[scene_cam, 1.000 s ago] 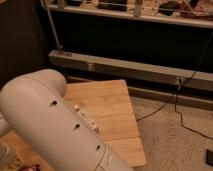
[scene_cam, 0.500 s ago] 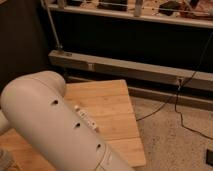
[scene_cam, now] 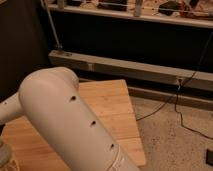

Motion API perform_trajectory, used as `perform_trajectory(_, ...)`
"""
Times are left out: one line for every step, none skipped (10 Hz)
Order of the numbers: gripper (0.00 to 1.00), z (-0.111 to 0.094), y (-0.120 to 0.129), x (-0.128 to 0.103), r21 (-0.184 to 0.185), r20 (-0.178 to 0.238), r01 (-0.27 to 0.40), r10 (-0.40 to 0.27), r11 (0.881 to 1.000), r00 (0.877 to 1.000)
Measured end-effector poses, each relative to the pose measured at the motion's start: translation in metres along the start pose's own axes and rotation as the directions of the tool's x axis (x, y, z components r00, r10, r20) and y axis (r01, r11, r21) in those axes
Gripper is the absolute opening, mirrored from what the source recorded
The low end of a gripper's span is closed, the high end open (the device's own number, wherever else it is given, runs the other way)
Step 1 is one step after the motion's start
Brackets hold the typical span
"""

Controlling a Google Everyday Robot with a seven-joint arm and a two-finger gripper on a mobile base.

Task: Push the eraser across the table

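Note:
The table (scene_cam: 116, 102) of light yellowish wooden planks fills the lower middle of the camera view. My large white arm segment (scene_cam: 65, 120) crosses in front of it from the left and covers much of the tabletop. The gripper is out of view, hidden beyond the arm. No eraser shows on the visible part of the table.
A dark low shelf unit with a grey metal rail (scene_cam: 125, 67) stands behind the table. A black cable (scene_cam: 175, 102) runs across the speckled floor (scene_cam: 175, 140) at the right. A small dark object (scene_cam: 210, 157) lies at the right edge.
The white arm segment has shifted slightly up across the table; nothing else has moved.

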Motion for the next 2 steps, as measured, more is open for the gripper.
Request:
perform_trajectory(0.00, -0.019, -0.016, -0.018, -0.007, 0.089, -0.082, 0.082, 0.997, 0.993)
perform_trajectory(0.03, -0.033, -0.032, -0.032, -0.011, 0.167, -0.151, 0.151, 0.988, 0.974)
